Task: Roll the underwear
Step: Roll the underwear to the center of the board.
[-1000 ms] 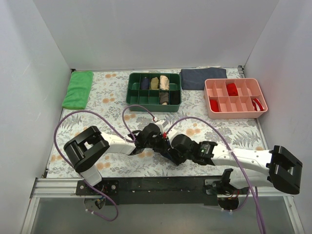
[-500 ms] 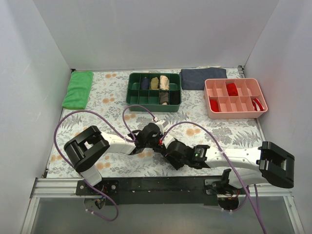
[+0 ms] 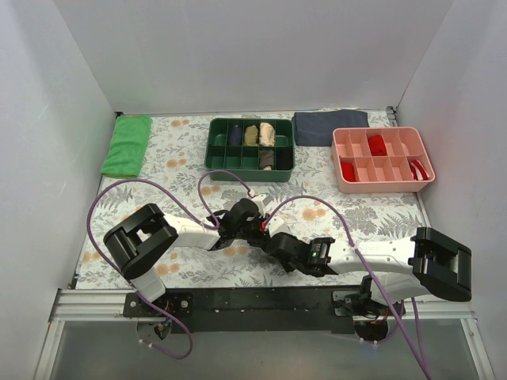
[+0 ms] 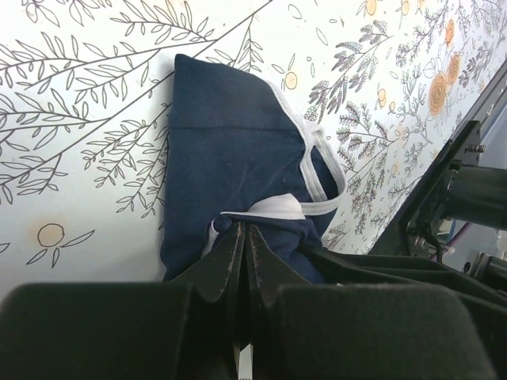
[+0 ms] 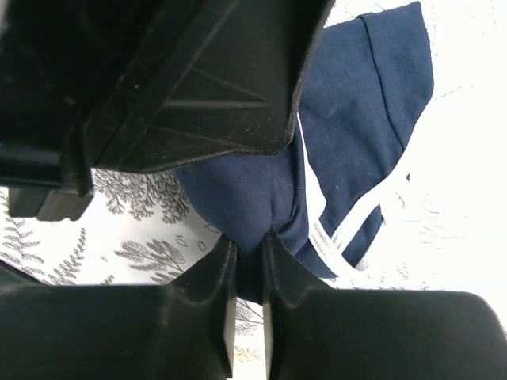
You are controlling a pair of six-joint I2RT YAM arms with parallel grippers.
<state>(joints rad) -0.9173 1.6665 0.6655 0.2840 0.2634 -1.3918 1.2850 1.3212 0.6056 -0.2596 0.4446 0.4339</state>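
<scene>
The navy underwear [image 4: 230,150] with white piping lies partly folded on the floral table cover near the front middle. My left gripper [image 4: 243,231] is shut on its near edge beside a fold of white piping. My right gripper [image 5: 249,244] is shut on a bunched fold of the same underwear [image 5: 356,119]. In the top view the two grippers meet, the left [image 3: 253,225] and the right [image 3: 270,238], and they hide the underwear. The left arm's black body fills the upper left of the right wrist view.
A green divided tray [image 3: 212,144] with rolled garments stands at the back middle, and a pink divided tray [image 3: 385,187] with red items at the back right. A dark grey-blue cloth [image 3: 329,127] and a green cloth [image 3: 127,146] lie at the back. Purple cables loop over the table.
My right arm has lowered its gripper a little and closed it. The left arm has barely moved.
</scene>
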